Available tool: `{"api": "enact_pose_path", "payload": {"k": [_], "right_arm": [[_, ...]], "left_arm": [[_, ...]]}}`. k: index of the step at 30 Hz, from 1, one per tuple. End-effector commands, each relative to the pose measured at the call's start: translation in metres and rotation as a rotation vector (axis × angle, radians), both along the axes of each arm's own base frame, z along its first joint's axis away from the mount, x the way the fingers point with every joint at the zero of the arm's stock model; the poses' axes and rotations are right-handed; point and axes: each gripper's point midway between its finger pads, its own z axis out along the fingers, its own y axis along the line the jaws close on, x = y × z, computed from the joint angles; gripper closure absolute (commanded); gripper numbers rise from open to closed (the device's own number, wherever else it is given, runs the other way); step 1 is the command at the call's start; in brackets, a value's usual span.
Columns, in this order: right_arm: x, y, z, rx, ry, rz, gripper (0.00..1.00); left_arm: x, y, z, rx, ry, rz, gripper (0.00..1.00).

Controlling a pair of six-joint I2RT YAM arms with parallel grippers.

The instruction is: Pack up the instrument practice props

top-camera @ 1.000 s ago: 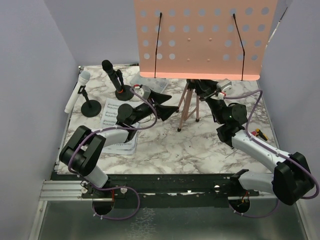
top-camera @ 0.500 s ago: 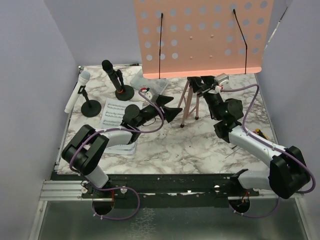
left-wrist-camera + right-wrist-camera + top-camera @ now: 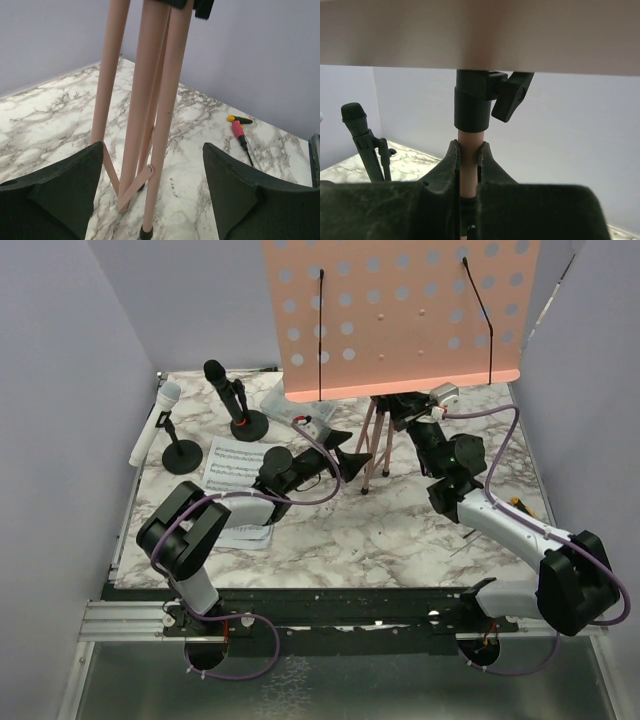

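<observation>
The pink perforated music-sheet board (image 3: pixel 400 315) stands at the back on thin pink tripod legs (image 3: pixel 375 445). My right gripper (image 3: pixel 405 418) is shut on the pink pole (image 3: pixel 469 150) just under its black collar (image 3: pixel 472 107). My left gripper (image 3: pixel 350 455) is open, its two fingers just short of the tripod legs (image 3: pixel 150 100), not touching them. At the left, a black microphone (image 3: pixel 225 385) and a white microphone (image 3: pixel 155 425) sit in round-based holders (image 3: pixel 248 423). White sheet-music pages (image 3: pixel 235 465) lie under the left arm.
A red screwdriver and a yellow and black one lie on the marble table to the right of the stand, near the right arm (image 3: pixel 517 505). Lilac walls close in the left, right and back sides. A black clamp knob (image 3: pixel 512 95) sticks out of the collar.
My left gripper has moved right, up to the tripod legs. The right gripper has closed on the pole, and the board has shifted slightly left.
</observation>
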Motion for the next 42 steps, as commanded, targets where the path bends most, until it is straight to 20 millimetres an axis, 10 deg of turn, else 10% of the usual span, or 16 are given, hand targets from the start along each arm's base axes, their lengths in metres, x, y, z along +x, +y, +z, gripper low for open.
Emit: {"api": "enact_pose_path", "payload": {"k": [1,13,42], "right_arm": [[-0.013,0.002,0.007,-0.001,0.002,0.043,0.99],[-0.029,0.019,0.008,-0.016,0.045,0.21,0.99],[-0.032,0.039,-0.011,-0.008,0.175,0.413,0.99]], "left_arm": [[0.017,0.012,0.036,-0.048,-0.07,0.031,0.19],[0.055,0.087,0.069,-0.066,-0.13,0.091,0.18],[0.012,0.008,0.195,-0.203,-0.255,-0.435,0.18]]}}
